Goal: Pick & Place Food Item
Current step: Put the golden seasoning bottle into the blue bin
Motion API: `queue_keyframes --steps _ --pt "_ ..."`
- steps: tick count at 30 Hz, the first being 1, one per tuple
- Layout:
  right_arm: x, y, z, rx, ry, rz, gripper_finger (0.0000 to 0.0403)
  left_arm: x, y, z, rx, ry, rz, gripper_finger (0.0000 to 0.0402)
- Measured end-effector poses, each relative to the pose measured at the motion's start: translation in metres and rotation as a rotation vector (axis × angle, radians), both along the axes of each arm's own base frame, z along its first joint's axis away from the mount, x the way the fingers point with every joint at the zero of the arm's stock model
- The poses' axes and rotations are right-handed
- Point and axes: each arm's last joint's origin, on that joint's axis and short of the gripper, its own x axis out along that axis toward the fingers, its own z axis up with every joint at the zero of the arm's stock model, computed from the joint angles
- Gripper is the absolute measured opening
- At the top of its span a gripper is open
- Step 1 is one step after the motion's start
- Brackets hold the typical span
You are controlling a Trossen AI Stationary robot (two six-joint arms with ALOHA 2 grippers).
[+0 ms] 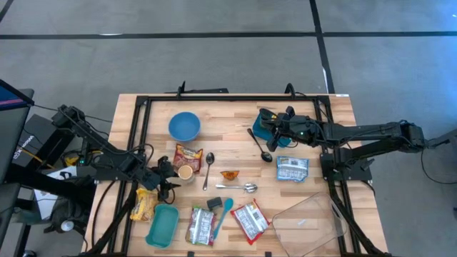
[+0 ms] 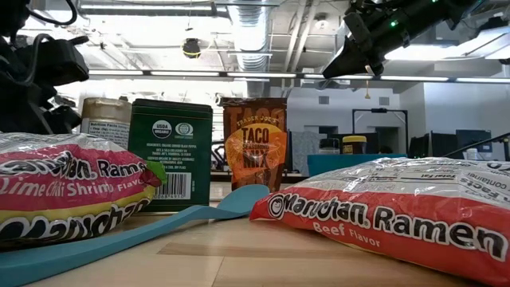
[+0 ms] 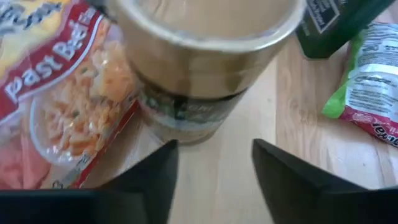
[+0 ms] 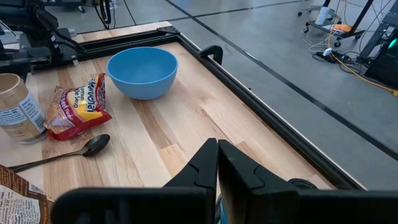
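Seemingly the cup (image 3: 205, 68) was already set down; the left gripper (image 3: 214, 168) was parted, and retreat was left

The left dark six-joint arm reaches in from the table's left edge toward the middle of the left half, its links folded low over the surface. Its left two-finger gripper (image 1: 173, 178) points toward the table's centre, and in the left wrist view its 2 dark fingers (image 3: 146, 180) stand apart with a clear gap between them, closed on nothing.

The right dark six-joint arm stretches in from the table's right edge, nearly straight, across the far right part of the table. Its right two-finger gripper (image 1: 265, 125) points left, held above the surface; in the right wrist view its 2 dark fingers (image 4: 202, 168) are pressed together, with no gap.
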Motion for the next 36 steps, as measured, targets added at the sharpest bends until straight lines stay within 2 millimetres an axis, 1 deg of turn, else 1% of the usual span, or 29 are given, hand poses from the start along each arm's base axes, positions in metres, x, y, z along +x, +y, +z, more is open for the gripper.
queue_keyframes --steps 3,6,9,12,17,24,30,36 --pt "0.000 0.000 0.000 0.000 0.000 0.000 0.0006 0.000 0.000 0.000 -0.011 0.002 0.011 0.0271" --pt "0.000 0.000 0.000 0.000 0.000 0.000 0.0006 0.000 0.000 0.000 -0.013 0.000 0.015 0.0318" --pt "0.000 0.000 0.000 0.000 0.000 0.000 0.0006 0.001 0.001 0.001 -0.009 -0.015 0.036 0.0353" --pt "0.000 0.000 0.000 0.000 0.000 0.000 0.0006 0.002 0.004 0.001 0.026 -0.023 0.048 0.0375" --pt "0.000 0.000 0.000 0.000 0.000 0.000 0.0006 0.003 0.006 0.001 0.073 -0.027 0.034 0.0386" --pt "0.000 0.000 0.000 0.000 0.000 0.000 0.0006 0.005 0.006 -0.002 0.102 -0.019 0.049 0.0376" --pt "0.000 0.000 0.000 0.000 0.000 0.000 0.0006 0.013 0.001 -0.009 0.106 -0.017 0.047 0.0372" --pt "0.000 0.000 0.000 0.000 0.000 0.000 0.0006 0.018 -0.002 -0.021 0.136 0.029 0.044 0.0372"
